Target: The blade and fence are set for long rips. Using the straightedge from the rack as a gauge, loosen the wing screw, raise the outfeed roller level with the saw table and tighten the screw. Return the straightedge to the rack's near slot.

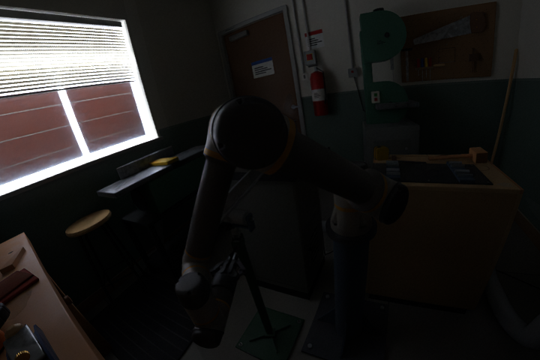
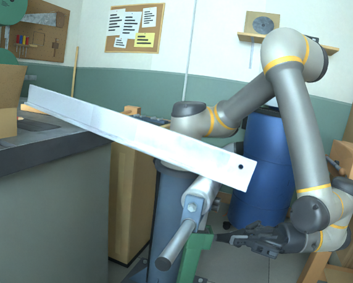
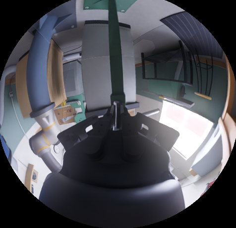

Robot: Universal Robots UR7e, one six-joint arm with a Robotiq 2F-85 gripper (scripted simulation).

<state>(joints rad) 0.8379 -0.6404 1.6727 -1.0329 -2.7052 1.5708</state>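
Note:
The white straightedge (image 2: 139,140) rests with one end on the saw table (image 2: 34,136) and slopes down onto the outfeed roller (image 2: 201,188). The roller sits below table level on its green stand post (image 2: 193,250). My gripper (image 2: 218,238) is low, beside the post, and I grip the wing screw (image 3: 116,113) on it. The screw is a thin metal tab between my fingers in the wrist camera. In the side camera this area is too dark to make out.
A blue barrel (image 2: 266,173) stands behind the stand. A wooden cabinet (image 2: 130,200) and the arm's blue pedestal (image 2: 170,216) are close on the far side. Cardboard boxes (image 2: 347,160) sit by my elbow. The stand's base plate (image 1: 271,335) lies on the floor.

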